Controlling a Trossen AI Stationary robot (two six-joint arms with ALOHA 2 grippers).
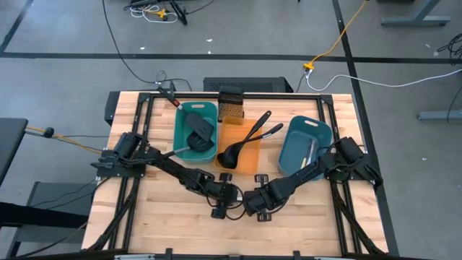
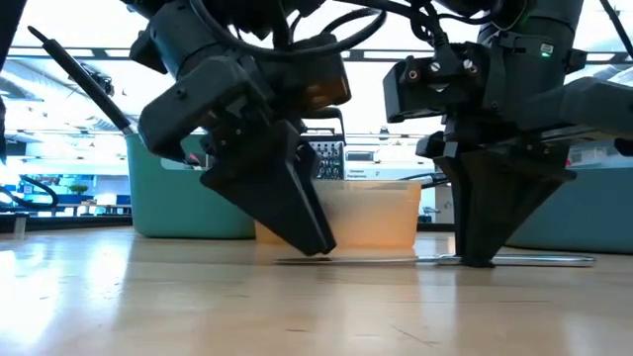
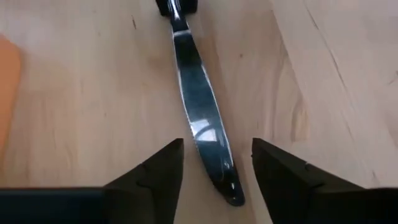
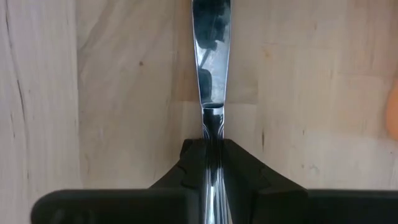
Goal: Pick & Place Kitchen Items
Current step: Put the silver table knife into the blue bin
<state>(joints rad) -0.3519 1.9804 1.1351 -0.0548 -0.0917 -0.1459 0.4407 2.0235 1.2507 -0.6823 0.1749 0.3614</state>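
A silvery knife [image 3: 202, 118] lies flat on the bare wood of the desk [image 1: 144, 217], in front of the orange tray [image 1: 242, 148] and between the two claws. The right claw [image 4: 212, 163] is clamped on the knife's handle, fingers pressed against it from both sides, the blade reaching out toward the left arm. The left claw [image 3: 214, 171] stands with its fingers [image 3: 158, 171] apart, one on each side of the blade tip and not touching it.

In the low view both claws point down at the desk, tips at the wood, with the knife running thin along the surface between them.

Behind, two black ladles [image 1: 245, 141] lean in the orange tray, two spatulas [image 1: 196, 130] lie in the teal tray [image 1: 195, 133], and small cutlery [image 1: 310, 150] rests in the blue tray [image 1: 303, 144].
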